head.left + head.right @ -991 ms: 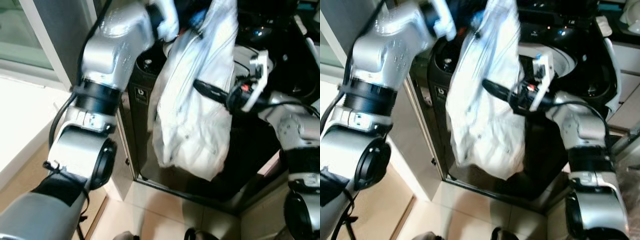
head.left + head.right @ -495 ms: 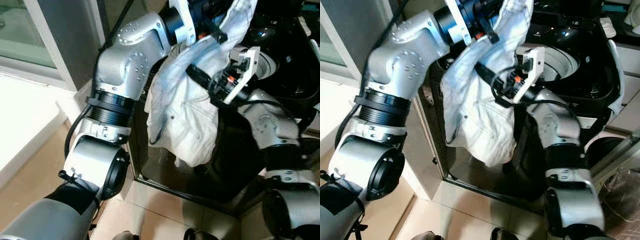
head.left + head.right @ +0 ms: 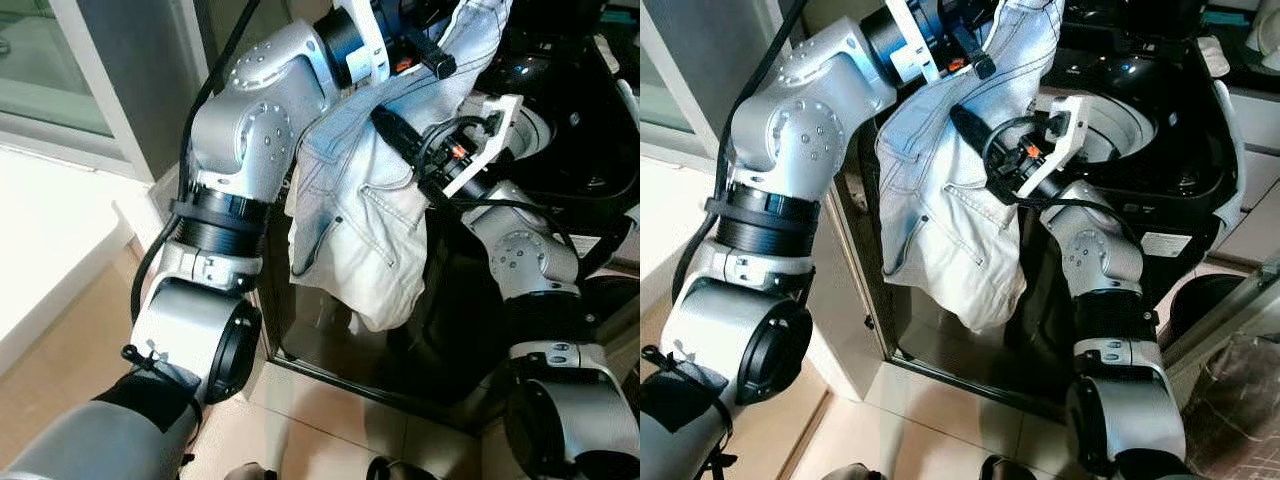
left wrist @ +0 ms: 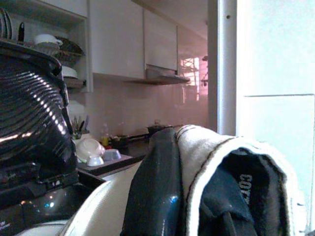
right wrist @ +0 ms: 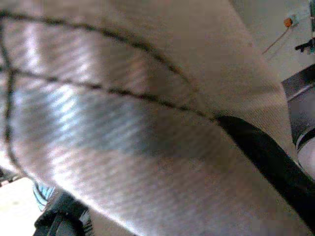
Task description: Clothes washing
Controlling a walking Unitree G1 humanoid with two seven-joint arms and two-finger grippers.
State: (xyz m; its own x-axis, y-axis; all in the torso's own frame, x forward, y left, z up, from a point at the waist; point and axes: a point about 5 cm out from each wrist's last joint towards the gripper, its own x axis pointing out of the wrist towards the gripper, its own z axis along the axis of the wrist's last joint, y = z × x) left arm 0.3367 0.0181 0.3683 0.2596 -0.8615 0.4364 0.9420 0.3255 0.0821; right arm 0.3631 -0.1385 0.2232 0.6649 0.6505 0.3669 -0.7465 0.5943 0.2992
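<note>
So the robot's got a pair of pale jeans [image 3: 370,210] hoisted up in front of a black top-loading washing machine [image 3: 1140,150], and the drum opening [image 3: 1125,120] sits just behind and to the right of the fabric. The left claw [image 3: 425,55] is up high with its black fingers pinched shut on the upper end of the jeans; the left wrist view looks along a finger with a fold of denim and a dark label wrapped over it, so the grip looks decent. The right claw [image 3: 395,135] is lower, poking into the middle of the jeans from the right side. I honestly can't tell if its fingers are closed on cloth or just pushed against it, since the right wrist view is all denim weave and one black finger [image 5: 266,152]. Most of the jeans hang down the near front of the machine, well below the rim. My take on doing this bit well: keep the high hold firm, carry that end farther right over the opening before letting anything go, and use the lower arm to scoop the dangling part up over the rim, otherwise the heavy hanging half will probably drag the whole thing down toward the tiled floor [image 3: 300,430].
</note>
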